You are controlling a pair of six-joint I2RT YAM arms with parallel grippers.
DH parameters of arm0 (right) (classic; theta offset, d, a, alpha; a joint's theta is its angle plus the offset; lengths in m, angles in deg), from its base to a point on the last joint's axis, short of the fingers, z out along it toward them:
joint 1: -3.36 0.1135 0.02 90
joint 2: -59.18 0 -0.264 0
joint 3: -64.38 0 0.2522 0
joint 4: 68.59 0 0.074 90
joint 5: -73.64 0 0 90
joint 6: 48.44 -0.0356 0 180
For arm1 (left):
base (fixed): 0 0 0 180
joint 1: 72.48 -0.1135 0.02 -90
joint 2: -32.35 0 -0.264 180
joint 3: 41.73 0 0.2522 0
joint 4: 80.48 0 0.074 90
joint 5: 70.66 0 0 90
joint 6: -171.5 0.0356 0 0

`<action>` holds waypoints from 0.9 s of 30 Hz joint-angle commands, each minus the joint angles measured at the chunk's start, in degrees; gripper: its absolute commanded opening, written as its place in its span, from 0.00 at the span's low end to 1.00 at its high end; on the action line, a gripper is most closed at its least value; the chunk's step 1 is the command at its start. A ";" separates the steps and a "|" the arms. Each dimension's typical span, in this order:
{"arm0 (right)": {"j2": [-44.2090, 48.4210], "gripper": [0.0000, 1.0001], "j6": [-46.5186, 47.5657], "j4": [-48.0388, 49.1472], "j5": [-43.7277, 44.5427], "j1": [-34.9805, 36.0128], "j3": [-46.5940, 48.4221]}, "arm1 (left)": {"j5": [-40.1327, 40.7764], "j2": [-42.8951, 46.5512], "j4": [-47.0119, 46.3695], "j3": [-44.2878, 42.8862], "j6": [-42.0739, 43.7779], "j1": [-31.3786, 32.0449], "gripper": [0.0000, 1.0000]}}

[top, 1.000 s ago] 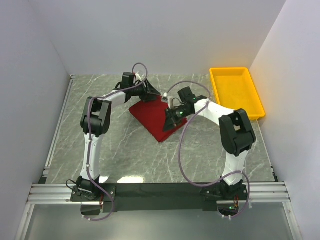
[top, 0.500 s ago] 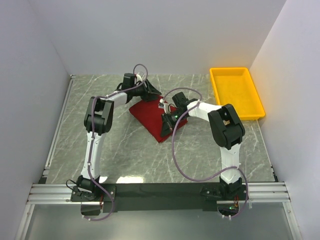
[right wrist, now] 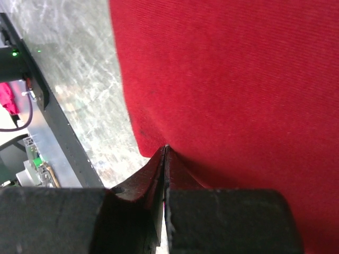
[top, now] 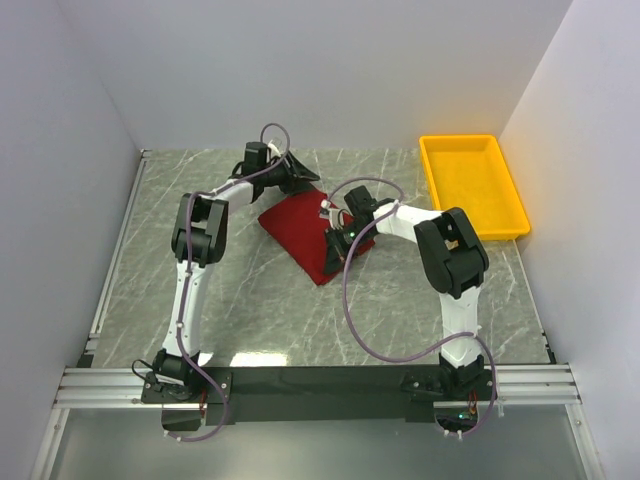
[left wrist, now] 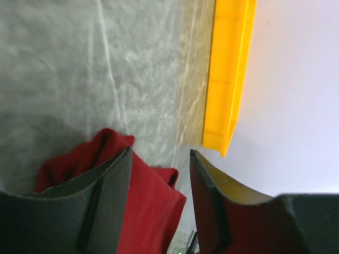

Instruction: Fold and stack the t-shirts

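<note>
The dark red t-shirt [top: 298, 230] lies folded into a slanted rectangle in the middle of the table. My left gripper [top: 303, 180] is open at the shirt's far edge. In the left wrist view its jaws [left wrist: 160, 152] stand apart with red cloth [left wrist: 153, 201] showing below and between them, not pinched. My right gripper [top: 336, 252] is over the shirt's right side. In the right wrist view its fingers [right wrist: 166, 147] are pressed together, the tip touching the red cloth [right wrist: 238, 79] near its edge. No cloth shows between them.
A yellow plastic tray [top: 470, 139] stands at the back right, also seen in the left wrist view [left wrist: 228, 79]. White walls close in the table at the back and sides. The arm bases and a metal rail [top: 320, 380] sit at the near edge.
My right gripper has come down onto the shirt's right side. My left gripper has drawn back a little toward the far edge. The shirt has stayed in place.
</note>
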 commanded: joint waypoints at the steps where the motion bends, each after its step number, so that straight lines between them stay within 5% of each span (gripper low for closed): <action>1: -0.90 0.04 -0.78 0.60 1.65 0.29 -0.24 | 1.19 -1.48 -1.59 -2.79 -1.17 -1.36 0.52; 11: -0.20 0.03 0.71 -0.80 2.62 0.29 0.02 | 1.54 -4.12 -0.63 -6.73 -1.87 -2.68 0.52; 18: 9.62 0.04 9.76 -3.96 0.78 -1.11 0.37 | 4.35 -0.35 0.59 -11.40 -0.48 -5.14 0.54; 23: 15.61 0.05 17.59 -10.37 -2.84 -5.86 2.75 | 9.62 10.28 9.46 -9.31 11.03 -7.42 0.58; 27: 18.34 0.06 20.14 -11.71 1.02 -9.64 4.06 | 16.56 23.72 12.21 2.98 20.43 -8.30 0.63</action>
